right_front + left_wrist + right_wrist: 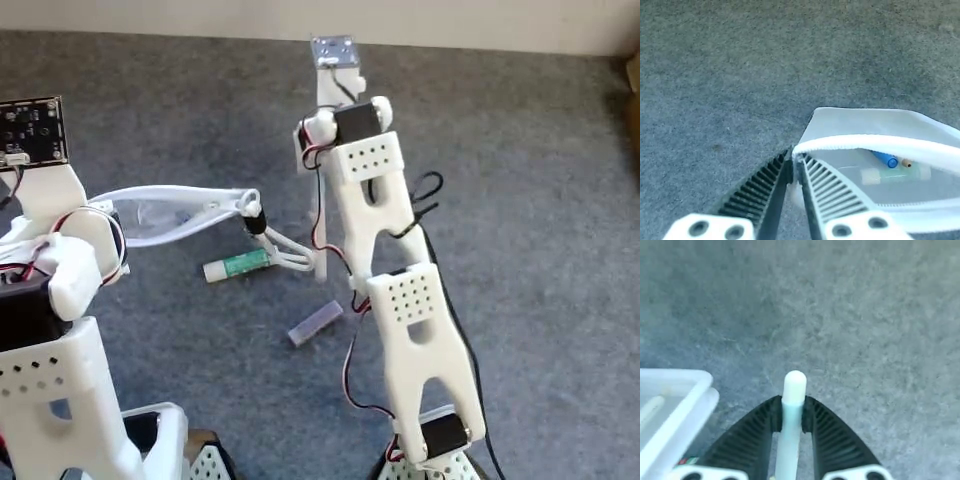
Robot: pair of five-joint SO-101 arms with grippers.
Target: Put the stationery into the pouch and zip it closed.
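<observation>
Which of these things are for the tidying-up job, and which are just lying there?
For the job:
- pouch
- white pen
- glue stick
- lilac block
- blue pen, inside the pouch

Just there:
- grey mat

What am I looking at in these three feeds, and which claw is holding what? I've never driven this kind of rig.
You have a left arm and a right arm, small white robot arms on a grey carpeted surface. The high view looks down on both; the other two views come from a camera on each wrist, looking along that arm's claw. The left claw is shut on the rim of the clear pouch, which holds a blue pen. The right claw is shut on a white pen, near the pouch. A green glue stick and a small pale block lie loose on the surface.
</observation>
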